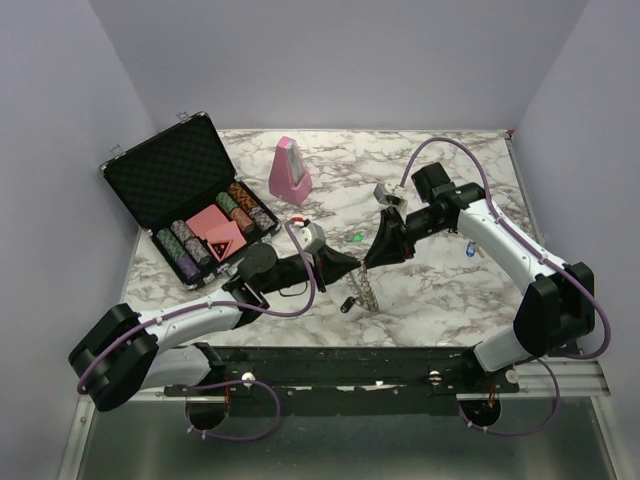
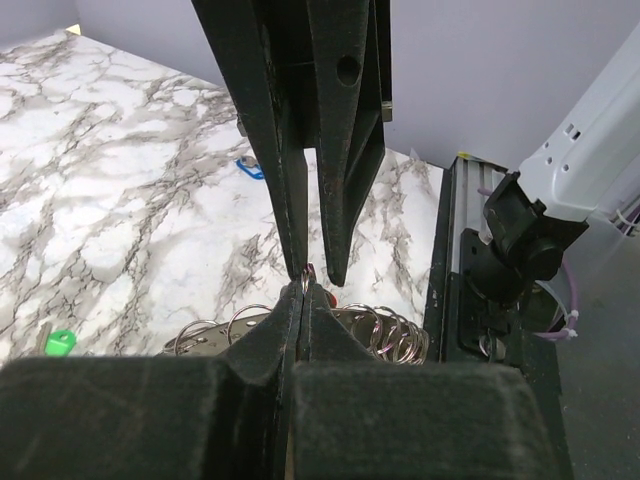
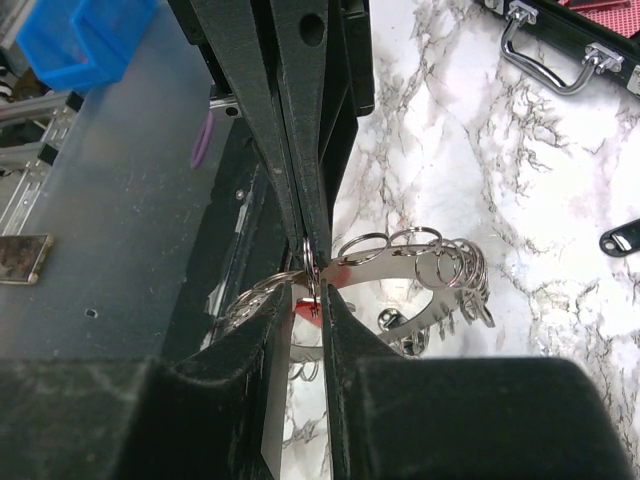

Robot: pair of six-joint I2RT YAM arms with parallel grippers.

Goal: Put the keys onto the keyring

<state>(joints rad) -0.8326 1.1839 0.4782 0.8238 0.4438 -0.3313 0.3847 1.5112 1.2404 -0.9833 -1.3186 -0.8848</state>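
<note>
The keyring (image 1: 369, 290) (image 2: 385, 330) (image 3: 420, 262), a silvery band lined with small split rings, hangs between my two grippers above the table's middle. My left gripper (image 1: 357, 266) (image 2: 304, 290) is shut on one small split ring at the keyring's rim. The right gripper (image 1: 372, 262) (image 3: 318, 295) meets it tip to tip, its jaws nearly together on that same ring. A black key (image 1: 347, 303) (image 3: 625, 237), a green key (image 1: 356, 238) (image 2: 60, 342) and a blue key (image 1: 468, 250) (image 2: 250, 168) lie loose on the marble.
An open black poker-chip case (image 1: 190, 205) stands at the back left. A pink metronome (image 1: 290, 168) is behind the grippers. Purple walls close in the table (image 1: 440, 290) on three sides.
</note>
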